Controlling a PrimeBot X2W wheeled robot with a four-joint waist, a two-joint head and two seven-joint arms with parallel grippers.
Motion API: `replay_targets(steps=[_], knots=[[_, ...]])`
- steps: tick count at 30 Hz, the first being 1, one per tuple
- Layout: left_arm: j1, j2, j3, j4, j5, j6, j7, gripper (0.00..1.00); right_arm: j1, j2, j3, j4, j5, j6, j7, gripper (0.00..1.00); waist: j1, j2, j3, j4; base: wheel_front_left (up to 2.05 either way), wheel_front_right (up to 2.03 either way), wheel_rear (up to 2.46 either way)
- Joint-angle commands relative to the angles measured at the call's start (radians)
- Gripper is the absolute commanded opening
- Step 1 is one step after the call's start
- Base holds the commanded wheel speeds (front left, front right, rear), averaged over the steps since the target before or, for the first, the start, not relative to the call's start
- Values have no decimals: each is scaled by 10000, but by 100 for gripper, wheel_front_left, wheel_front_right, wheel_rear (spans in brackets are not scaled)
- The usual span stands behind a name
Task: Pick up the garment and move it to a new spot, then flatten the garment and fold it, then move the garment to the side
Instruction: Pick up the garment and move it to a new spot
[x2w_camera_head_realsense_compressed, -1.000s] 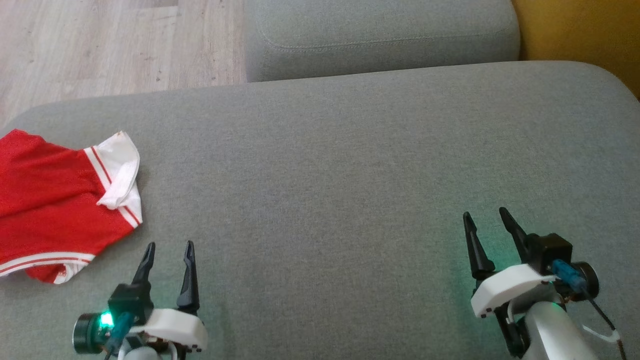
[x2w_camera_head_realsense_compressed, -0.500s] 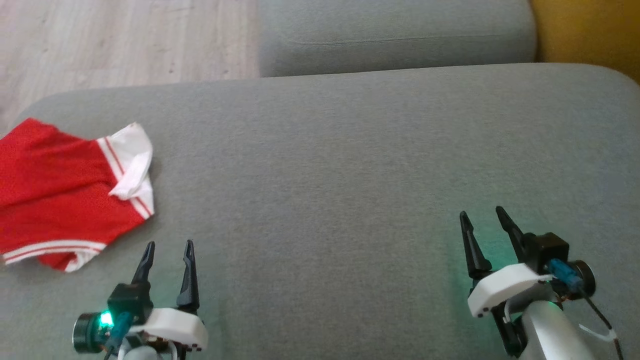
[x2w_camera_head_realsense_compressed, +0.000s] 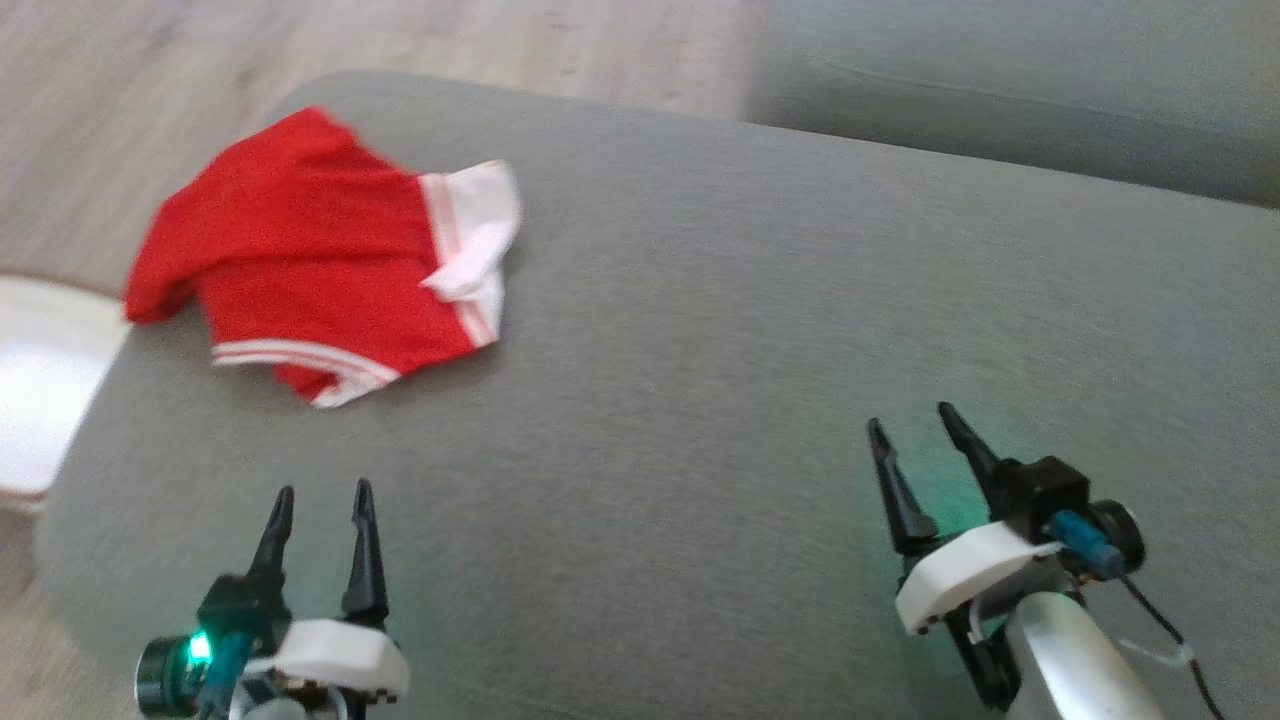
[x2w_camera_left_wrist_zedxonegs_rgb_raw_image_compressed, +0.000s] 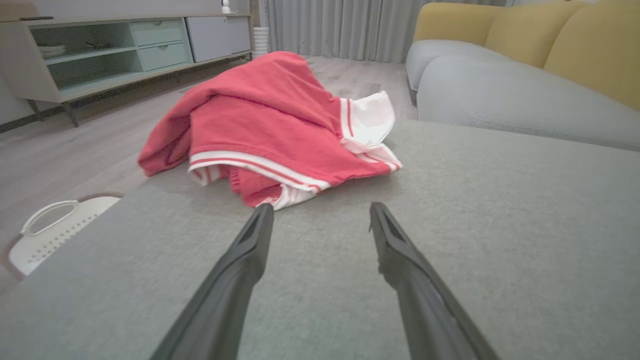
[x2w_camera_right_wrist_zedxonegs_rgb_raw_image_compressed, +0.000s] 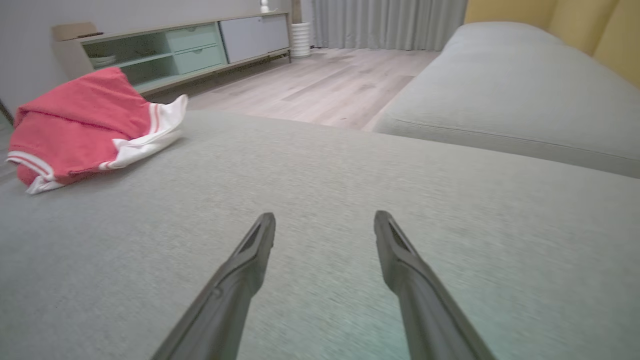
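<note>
1. A white basket (x2w_camera_head_realsense_compressed: 40, 380) stands on the floor (x2w_camera_head_realsense_compressed: 250, 40) just past the left edge of the seat cushion (x2w_camera_head_realsense_compressed: 700, 340).
2. The garment (x2w_camera_head_realsense_compressed: 310, 270), red with white striped trim, lies bunched in a loose heap at the cushion's far-left corner, with one fold reaching the edge. A shallow pinch would likely catch only one layer, and the rest could trail off the cushion.
3. The left gripper (x2w_camera_head_realsense_compressed: 323, 489) hangs over the cushion's near-left part, jaws wide and empty, pointing at the heap but short of it. Too low an approach may shove the cloth over the corner instead of gripping it.
4. The right gripper (x2w_camera_head_realsense_compressed: 912, 417) hangs over the cushion's near-right part, jaws wide and empty. Reaching the garment from here would be a long stretch, risking a weak hold.
</note>
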Motion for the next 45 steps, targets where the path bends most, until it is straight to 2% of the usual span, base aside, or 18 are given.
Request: replay_targets(steps=[1, 6, 10, 13, 18, 23, 28, 29, 36, 37, 40, 45], knots=[[-59, 57, 344, -344, -40, 51, -107, 100, -415, 56, 303, -314, 46, -7, -111, 100, 0, 0, 127, 965, 0, 0, 0], [341, 56, 882, -316, -338, 236, -107, 100, -571, 105, 991, -233, 242, -7, -111, 100, 0, 0, 176, 1861, 0, 0, 0], [355, 56, 1073, -291, -379, 146, -107, 100, -624, 121, 1232, -171, 362, -7, -111, 100, 0, 0, 213, 2106, 0, 0, 0], [221, 56, 1199, -379, -365, 68, -107, 100, -669, 127, 1323, -137, 409, -7, -111, 100, 0, 0, 286, 2125, 0, 0, 0], [-650, 100, 1355, -800, -496, -345, -107, 100, -818, 69, 1445, -239, 400, -7, -111, 100, 0, 0, 693, 1969, 0, 0, 0], [-2188, 702, 1116, -773, -647, -607, -107, 100, -1006, -166, 1447, -478, 396, -7, -111, 100, 0, 0, 1274, 1592, 0, 0, 0], [-4096, 1756, 65, 285, -1208, -659, -83, 100, -1295, -317, 1656, -683, 403, -7, -111, 100, 0, 0, 1944, 941, 0, 0, 0], [-4096, 1756, 65, 285, -1208, -659, -83, 100, -1295, -317, 1656, -683, 403, -7, -111, 100, 0, 0, 1944, 941, 0, 0, 0], [-6290, 3217, -1933, 1598, -2316, -663, 349, 100, -1671, -667, 1853, -949, 482, -7, -111, 100, 0, 0, 2846, 84, 0, 0, 0], [-6715, 3499, -2552, 1887, -2603, -663, 493, 100, -1769, -752, 1825, -998, 499, -7, -111, 100, 0, 0, 3049, -132, 0, 0, 0], [-7198, 3823, -3344, 2304, -3034, -664, 713, 100, -1893, -799, 1806, -1064, 532, -7, -111, 100, 0, 0, 3317, -443, 0, 0, 0], [-7734, 3887, -4900, 2415, -4266, -664, 1103, 100, -2045, -796, 1820, -1173, 574, -7, -111, 100, 0, 0, 3686, -879, 0, 0, 0]])
